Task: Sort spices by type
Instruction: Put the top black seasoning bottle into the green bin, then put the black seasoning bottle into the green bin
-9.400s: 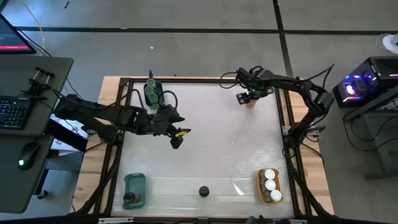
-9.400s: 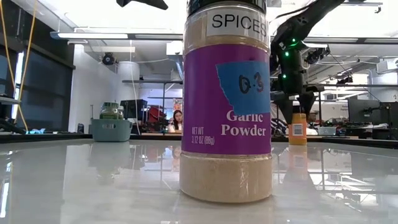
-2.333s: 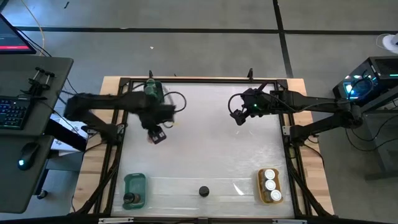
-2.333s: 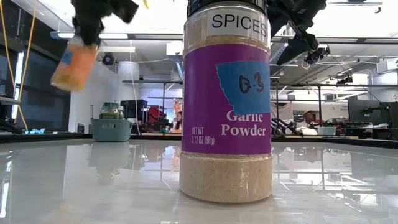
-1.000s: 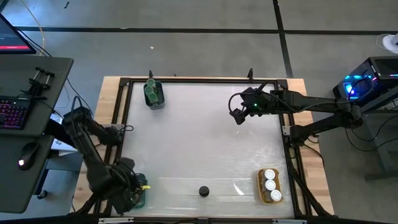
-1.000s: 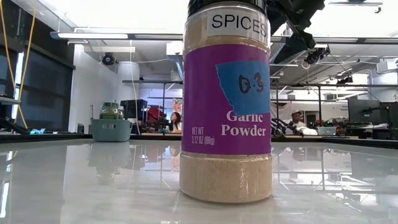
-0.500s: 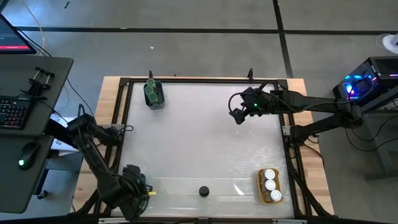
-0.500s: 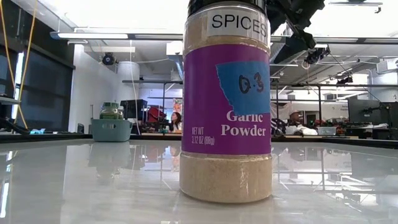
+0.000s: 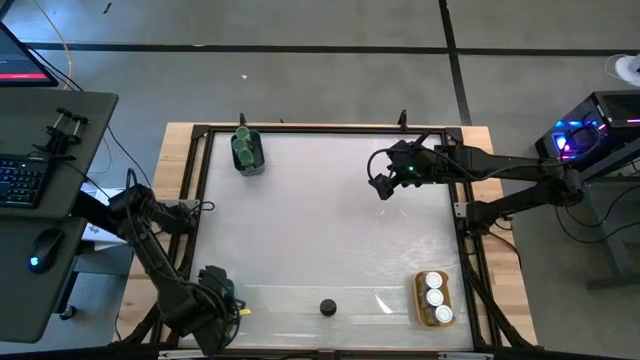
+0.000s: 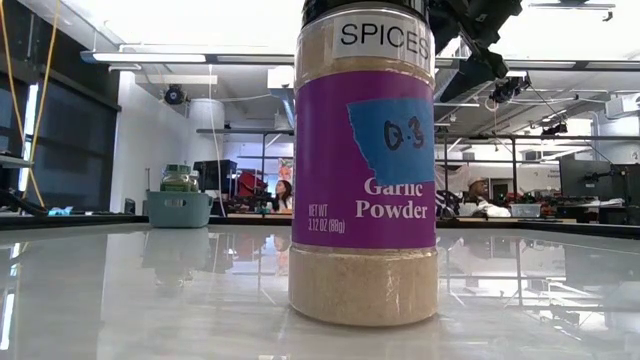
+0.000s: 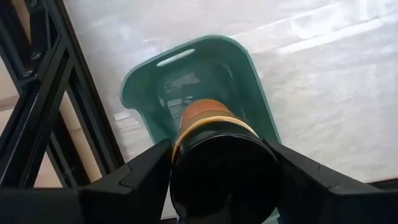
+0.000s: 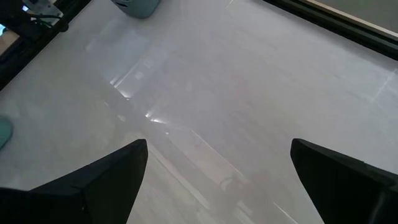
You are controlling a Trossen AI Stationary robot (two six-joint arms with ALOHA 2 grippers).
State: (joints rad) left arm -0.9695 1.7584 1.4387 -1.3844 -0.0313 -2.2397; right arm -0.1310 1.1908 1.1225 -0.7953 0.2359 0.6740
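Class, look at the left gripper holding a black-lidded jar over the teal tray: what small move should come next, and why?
Probably lower the jar straight down into the teal tray and then open the fingers. The left gripper is clamped on the black-lidded jar, which hangs above the tray's hollow, so the placement looks lined up but not yet done. The right gripper waits open over the table's far side.

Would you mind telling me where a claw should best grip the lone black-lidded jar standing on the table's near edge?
Probably around the body just below the lid, coming straight down. The garlic powder jar stands upright and alone between the teal tray and the orange tray, so both flanks are free. The right claw, open and empty, seems the likelier one to fetch it.
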